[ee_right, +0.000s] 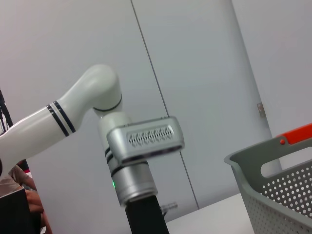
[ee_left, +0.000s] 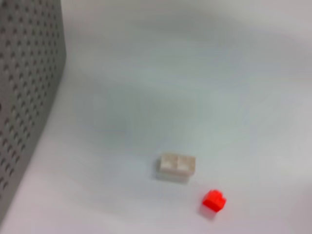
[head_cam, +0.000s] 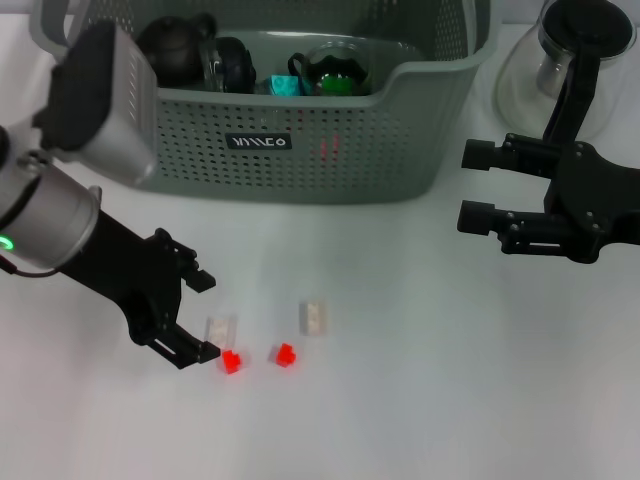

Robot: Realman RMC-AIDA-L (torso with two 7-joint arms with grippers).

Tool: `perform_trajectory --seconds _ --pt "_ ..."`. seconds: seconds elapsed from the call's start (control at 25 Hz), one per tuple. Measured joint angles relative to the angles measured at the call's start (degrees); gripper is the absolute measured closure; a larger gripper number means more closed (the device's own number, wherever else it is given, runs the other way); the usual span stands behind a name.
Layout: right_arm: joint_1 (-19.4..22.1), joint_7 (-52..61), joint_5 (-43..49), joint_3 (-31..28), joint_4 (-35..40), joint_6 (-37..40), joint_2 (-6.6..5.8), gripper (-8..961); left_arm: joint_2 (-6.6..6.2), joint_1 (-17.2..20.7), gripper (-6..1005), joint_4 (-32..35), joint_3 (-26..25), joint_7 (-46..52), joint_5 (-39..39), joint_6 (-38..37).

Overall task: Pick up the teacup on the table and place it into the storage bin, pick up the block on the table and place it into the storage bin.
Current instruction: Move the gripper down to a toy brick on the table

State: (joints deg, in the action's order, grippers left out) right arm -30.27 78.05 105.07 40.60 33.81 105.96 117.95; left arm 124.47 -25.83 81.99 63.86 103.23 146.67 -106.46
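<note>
The grey-green storage bin stands at the back of the table, and its perforated wall also fills one side of the left wrist view. Two pale blocks and two small red blocks lie on the white table in front of it. My left gripper is low over the table and open, its fingertips just beside the nearer pale block. The left wrist view shows a pale block and a red block. No teacup is in view on the table. My right gripper hovers open at the right, empty.
Dark rounded vessels, a green item and a teal piece lie inside the bin. A glass carafe with a black lid stands at the back right. The right wrist view shows my left arm and the bin's corner.
</note>
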Motion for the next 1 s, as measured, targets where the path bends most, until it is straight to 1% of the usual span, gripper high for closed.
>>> perform_trajectory --seconds 0.08,0.32,0.48,0.56,0.72,0.88,1.0 --pt "0.0 0.03 -0.01 0.0 -0.04 -0.02 0.0 102 -0.02 0.78 167 -0.14 2.72 0.05 1.23 2.06" --pt "0.02 0.7 -0.04 0.0 0.16 -0.14 0.07 103 0.13 2.36 169 0.28 8.6 1.43 2.62 5.72" --pt "0.04 0.79 -0.04 0.0 -0.04 -0.18 0.09 103 0.08 2.77 171 0.35 11.07 2.32 3.25 8.2" --pt "0.04 1.2 -0.04 0.0 -0.01 -0.16 0.09 103 0.11 3.44 173 1.41 12.86 2.51 3.56 9.46" --pt "0.04 1.66 -0.04 0.0 0.16 -0.16 0.09 103 0.1 5.51 175 4.03 16.82 2.95 4.95 12.2" --pt "0.01 1.74 -0.1 -0.07 0.15 -0.23 0.09 102 0.26 7.96 180 5.08 20.51 3.05 6.59 15.45" --pt "-0.06 2.0 -0.13 -0.09 -0.03 -0.33 0.09 102 0.32 9.23 184 5.21 21.68 3.1 7.01 17.37"
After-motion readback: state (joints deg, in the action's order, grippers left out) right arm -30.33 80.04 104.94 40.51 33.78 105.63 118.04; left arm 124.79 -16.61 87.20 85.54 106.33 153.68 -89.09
